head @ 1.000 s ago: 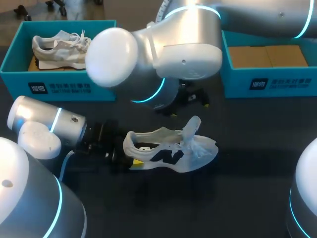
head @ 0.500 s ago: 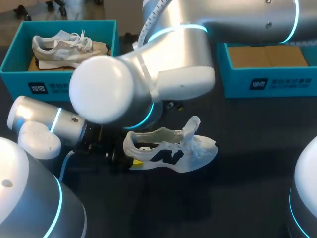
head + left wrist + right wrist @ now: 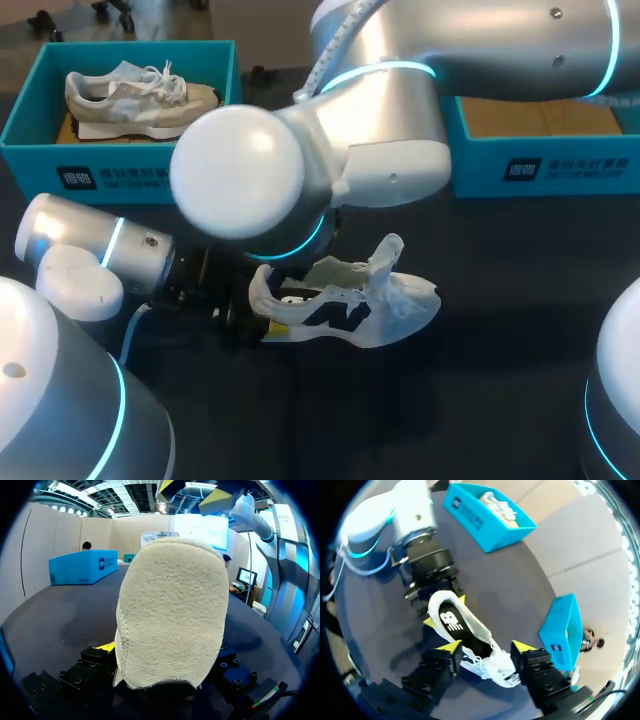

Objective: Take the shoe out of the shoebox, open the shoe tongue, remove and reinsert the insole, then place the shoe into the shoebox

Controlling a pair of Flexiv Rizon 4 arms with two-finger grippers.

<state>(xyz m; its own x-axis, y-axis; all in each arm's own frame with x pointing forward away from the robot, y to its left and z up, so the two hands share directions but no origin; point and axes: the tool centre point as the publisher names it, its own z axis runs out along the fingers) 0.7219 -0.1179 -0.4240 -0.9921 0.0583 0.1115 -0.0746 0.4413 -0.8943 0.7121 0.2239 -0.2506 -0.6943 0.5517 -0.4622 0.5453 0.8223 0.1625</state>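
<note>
- The white shoe stands upright on the dark surface, outside both shoeboxes, with its heel toward my left arm and its toe pointing the other way.
- The left end effector is closed on the shoe's heel. Its yellow tips press in from either side, and in the left wrist view the pale suede of the heel fills most of what lies ahead of the fingers.
- The right end effector hovers above the shoe's front half with its fingers partly open – it holds nothing. In the head view it is hidden beneath the right arm's bulky wrist, which reaches across from the right, past the middle.
- The tongue stands up from the shoe's throat, with loose laces bunched near the toe.
- The dark insole sits inside the shoe, seen through the opening from the right wrist view.
- A teal shoebox stands at the far left of the surface, with a second, beige shoe lying in it.
- Another teal shoebox stands at the far right – brown card lines its bottom.
</note>
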